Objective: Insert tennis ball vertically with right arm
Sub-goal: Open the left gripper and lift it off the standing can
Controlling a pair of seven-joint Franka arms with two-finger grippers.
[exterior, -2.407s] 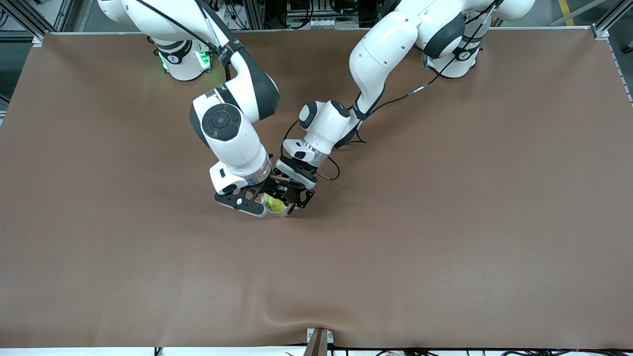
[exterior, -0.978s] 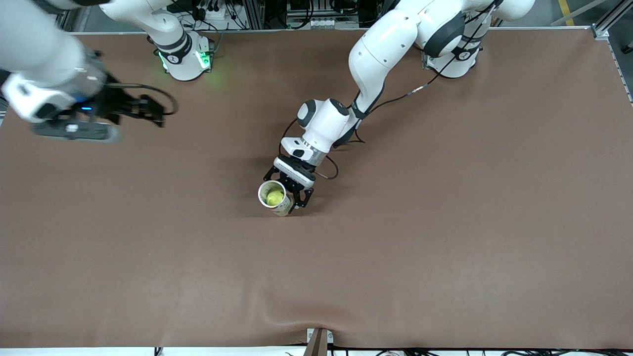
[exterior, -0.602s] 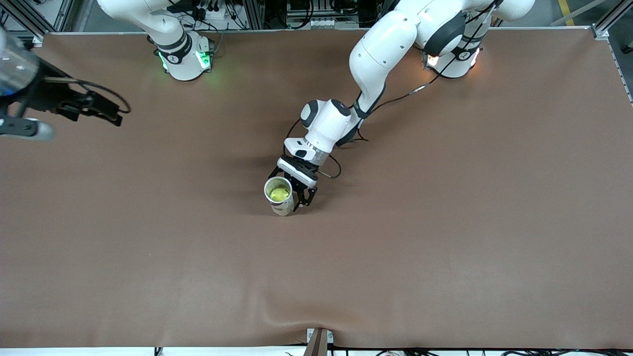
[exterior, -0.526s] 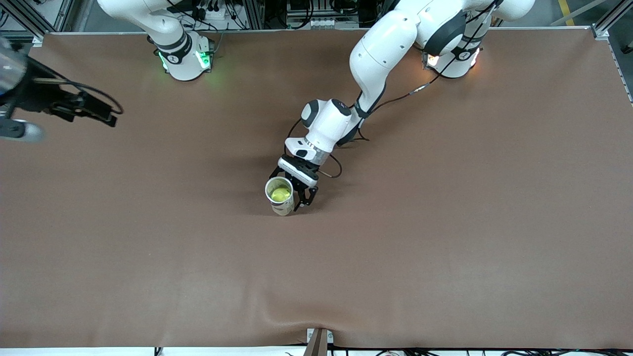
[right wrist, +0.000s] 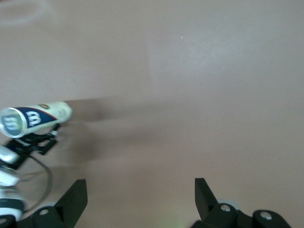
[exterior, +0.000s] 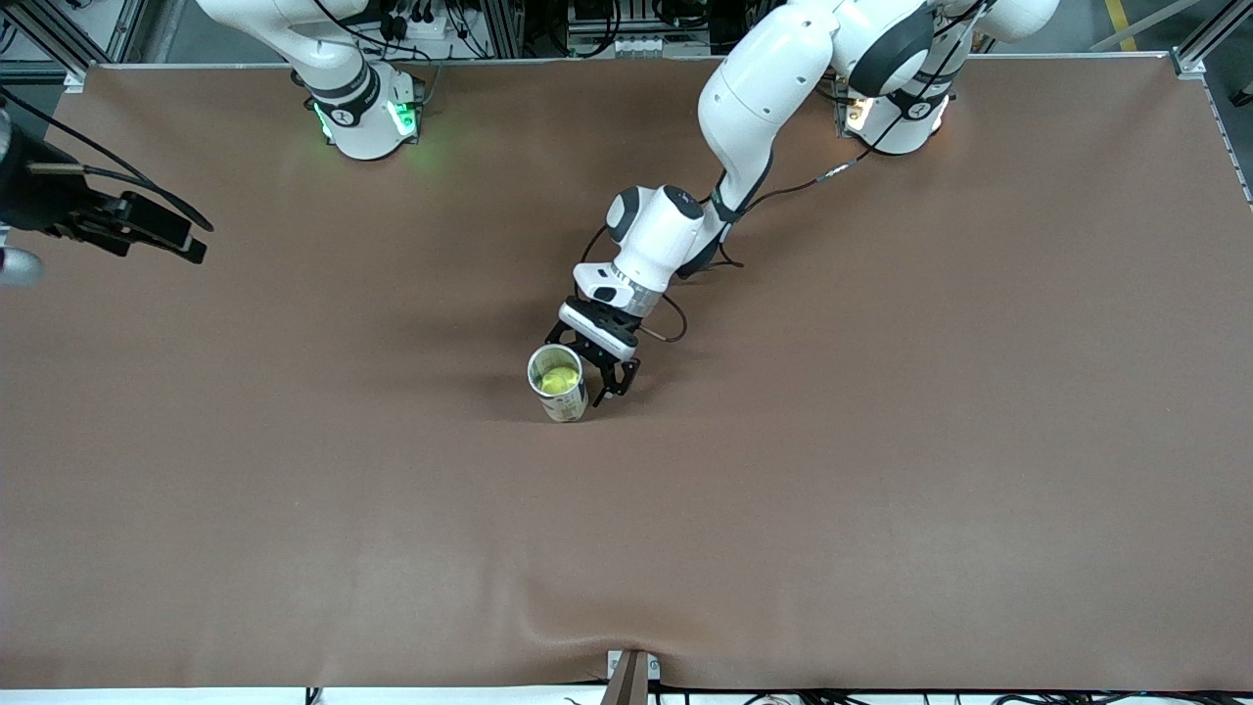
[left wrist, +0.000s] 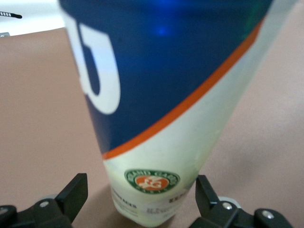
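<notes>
Front view: tennis ball (exterior: 557,379) inside can (exterior: 560,386), beside left end effector (exterior: 599,374).

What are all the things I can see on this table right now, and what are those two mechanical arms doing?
Tube can: one, white and dark blue with an orange stripe, upright near the table's middle, top open.
Tennis ball: one, yellow-green, inside the can.
Table: one, covered in brown cloth.
Left gripper: black, fingers open, right beside the can, not gripping it.
Right gripper: black, fingers open, holding nothing, over the right arm's end of the table.
</notes>
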